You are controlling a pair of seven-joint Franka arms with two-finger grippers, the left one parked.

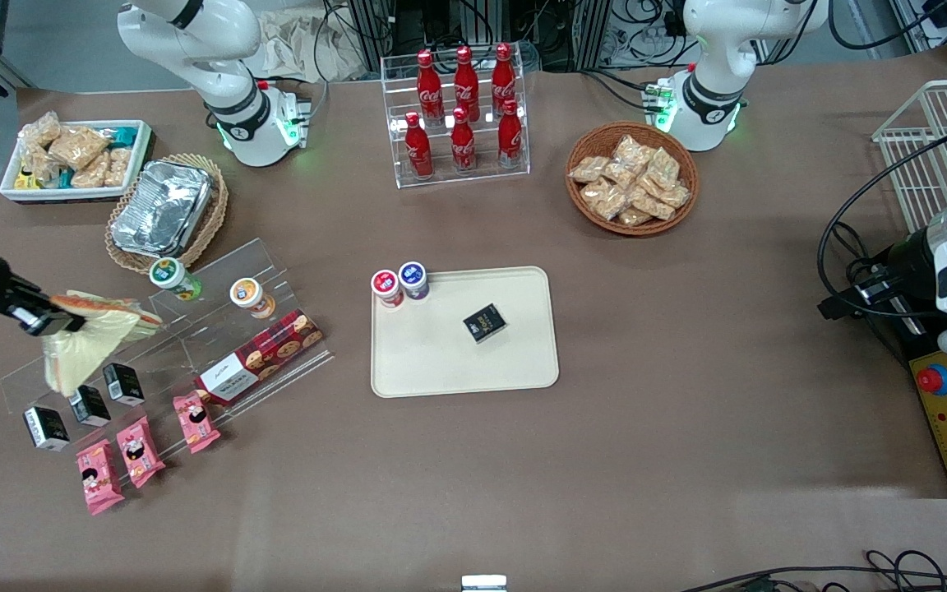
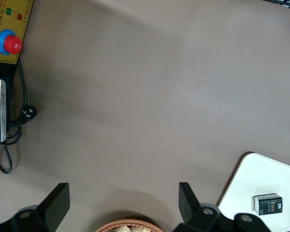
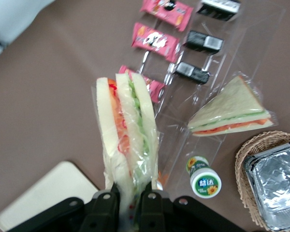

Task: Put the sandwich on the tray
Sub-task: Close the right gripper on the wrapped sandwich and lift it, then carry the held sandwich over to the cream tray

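While one cream tray (image 1: 515, 362) lies flat near the middle of the table, carrying a single small black box (image 1: 485, 322) and two round capped jars (image 1: 399, 283) at one corner, only a corner of it is caught in the right wrist view. One clear stepped display stand (image 1: 276, 271) is set toward the working arm's end; its transparent steps are hard to trace. On it are counted one red cookie box (image 1: 260, 355), two capped jars (image 1: 177, 278), three black packs (image 1: 89, 404) and three pink snack packs (image 1: 138, 450). Two sandwiches are seen: a second wrapped wedge (image 3: 232, 112) lies on the stand, and the sandwich (image 3: 128, 140) is held above the stand, well apart from the tray. The gripper (image 3: 130, 205) is clamped on the sandwich's wrapped lower end, which is partly hidden between the fingers.
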